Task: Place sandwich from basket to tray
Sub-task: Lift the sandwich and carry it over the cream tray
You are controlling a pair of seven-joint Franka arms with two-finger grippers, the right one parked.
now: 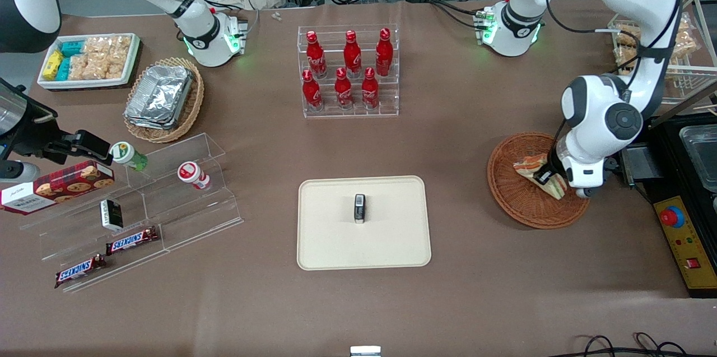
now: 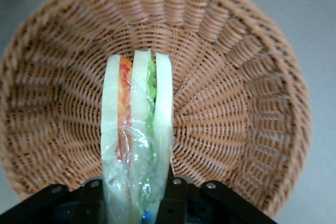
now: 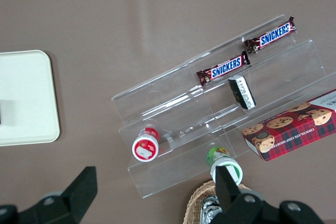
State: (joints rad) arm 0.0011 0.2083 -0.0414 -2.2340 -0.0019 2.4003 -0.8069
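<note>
The sandwich (image 1: 532,168) is a clear-wrapped wedge of pale bread with red, orange and green filling. It sits in the round reddish-brown wicker basket (image 1: 507,189) toward the working arm's end of the table. My left gripper (image 1: 552,176) is down in the basket and shut on the sandwich. In the left wrist view the sandwich (image 2: 137,129) stands on edge between my black fingers (image 2: 176,203), with the basket (image 2: 236,87) under it. The cream-beige tray (image 1: 336,245) lies near the middle of the table, with a small dark box (image 1: 359,208) on it.
A clear rack of red bottles (image 1: 348,71) stands farther from the camera than the tray. A clear stepped stand (image 1: 140,205) with snack bars, small jars and a cookie box lies toward the parked arm's end. A black machine (image 1: 686,189) stands beside the basket.
</note>
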